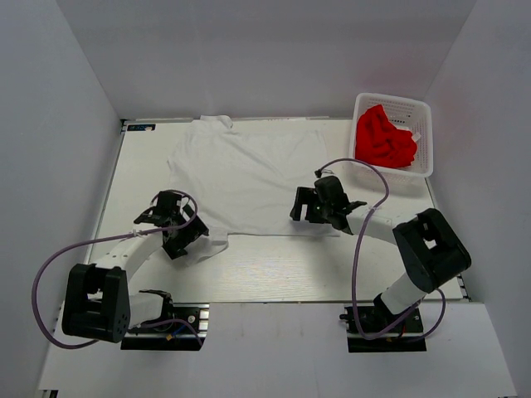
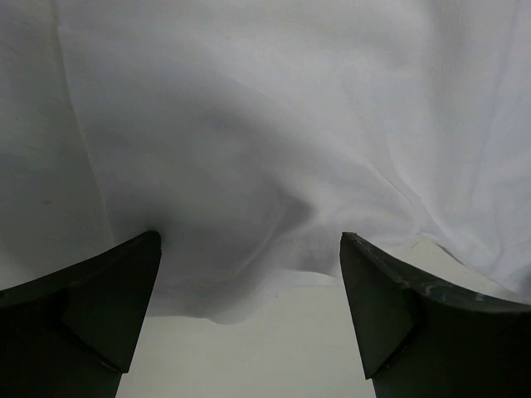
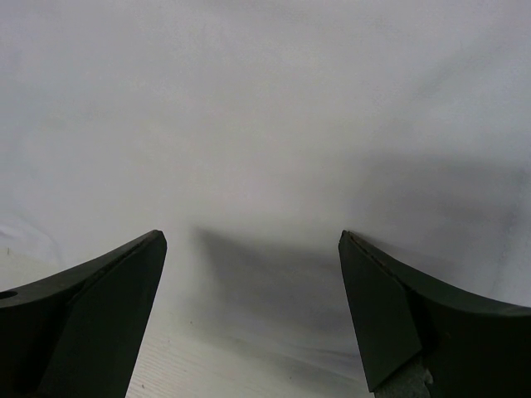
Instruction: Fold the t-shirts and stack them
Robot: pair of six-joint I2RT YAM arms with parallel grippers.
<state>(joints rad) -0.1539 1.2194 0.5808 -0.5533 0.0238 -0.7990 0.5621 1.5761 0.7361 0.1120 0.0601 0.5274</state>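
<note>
A white t-shirt [image 1: 246,172] lies spread flat on the table, collar at the left edge. A red t-shirt [image 1: 383,138] lies crumpled in the white lattice basket [image 1: 423,157] at the far right. My left gripper [image 1: 184,240] is open over the white shirt's near-left sleeve; in the left wrist view the rumpled sleeve [image 2: 249,274] lies between the fingers [image 2: 108,307]. My right gripper [image 1: 300,207] is open at the shirt's near-right hem; in the right wrist view flat white cloth [image 3: 265,149] fills the gap and the near edge [image 3: 274,352] runs between the fingers [image 3: 390,307].
Bare white table [image 1: 274,269] lies between the shirt's near edge and the arm bases. White walls close in on the left, back and right. Purple cables loop from both arms.
</note>
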